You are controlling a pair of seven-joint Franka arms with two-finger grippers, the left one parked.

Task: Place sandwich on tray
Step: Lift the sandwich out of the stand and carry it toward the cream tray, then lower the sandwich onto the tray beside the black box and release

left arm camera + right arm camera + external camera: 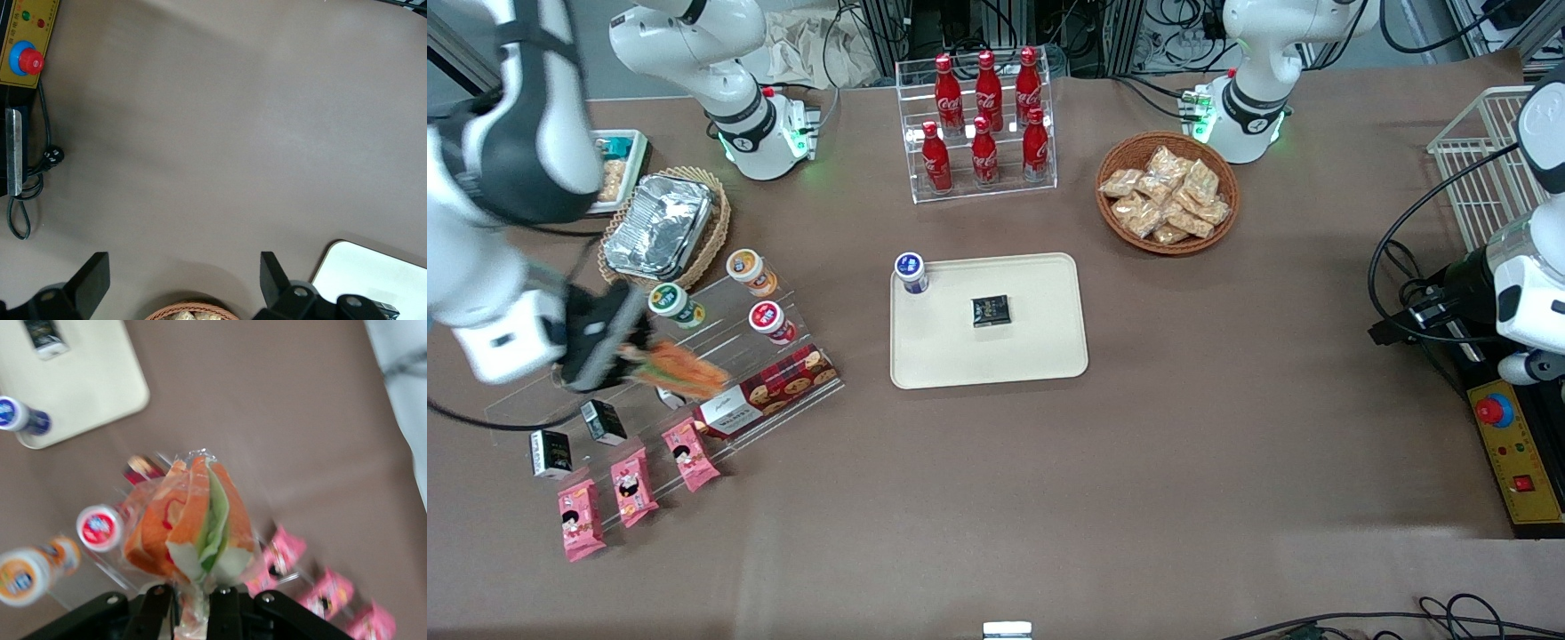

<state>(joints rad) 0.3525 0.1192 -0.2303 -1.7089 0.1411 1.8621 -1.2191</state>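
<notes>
My right gripper (627, 360) is shut on the wrapped sandwich (680, 369) and holds it in the air above the clear snack rack, toward the working arm's end of the table. In the right wrist view the sandwich (193, 527) stands up from between the fingers (225, 613), showing orange, white and green filling in clear wrap. The cream-beige tray (1040, 356) lies flat at the table's middle, apart from the gripper. It also shows in the right wrist view (87, 387).
On the tray stand a blue-capped cup (911, 272) and a small black packet (990, 310). Under the gripper are a clear rack with yogurt cups (751, 271), a cookie box (769, 391) and pink snack packs (630, 484). A foil container (660, 227), cola bottles (984, 120) and a bread basket (1167, 194) stand farther back.
</notes>
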